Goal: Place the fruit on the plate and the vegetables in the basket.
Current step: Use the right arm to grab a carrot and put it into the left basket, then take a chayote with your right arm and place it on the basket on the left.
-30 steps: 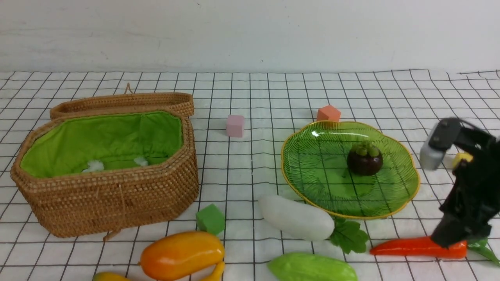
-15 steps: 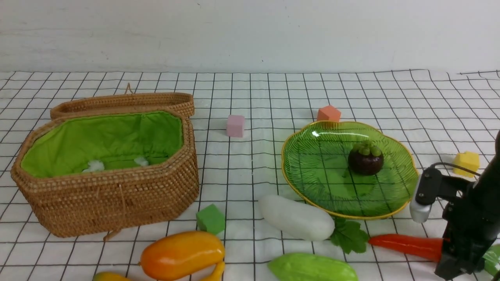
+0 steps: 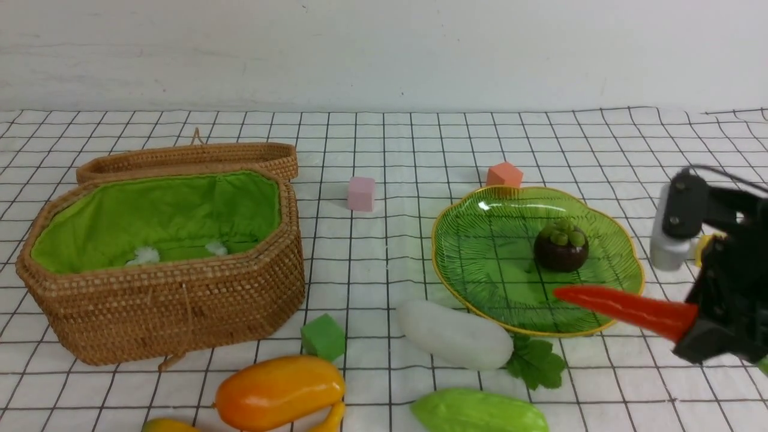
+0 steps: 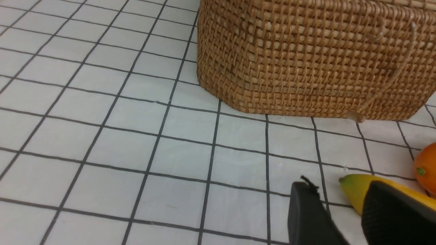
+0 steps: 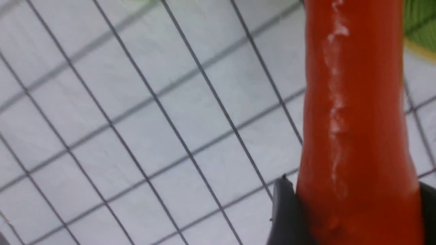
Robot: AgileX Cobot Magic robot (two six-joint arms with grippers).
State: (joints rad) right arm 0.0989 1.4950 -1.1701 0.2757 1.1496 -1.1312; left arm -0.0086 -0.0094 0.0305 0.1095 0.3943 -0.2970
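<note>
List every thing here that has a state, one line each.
basket, lid open, no vegetables inside
plate, holding only the mangosteen
carrot, held off the cloth, tilted
right gripper, shut on carrot
left gripper, open, empty
radish, lying on the cloth
gourd, lying on the cloth
mango, lying on the cloth
banana, lying on the cloth

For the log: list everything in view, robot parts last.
basket: one, tan wicker, green lining, left, lid open
plate: one, green glass, right of centre
mangosteen: one, dark purple, on plate
carrot: one, red-orange, aloft in right tool
radish: one, white, before plate
gourd: one, pale green, near edge
mango: one, orange-yellow, before basket
banana: one, yellow, beside mango
cubes: four, pink, orange, green, yellow, scattered
tablecloth: one, white gridded, underneath
left tool: one, black, open, by banana
right tool: one, black, gripping carrot
</note>
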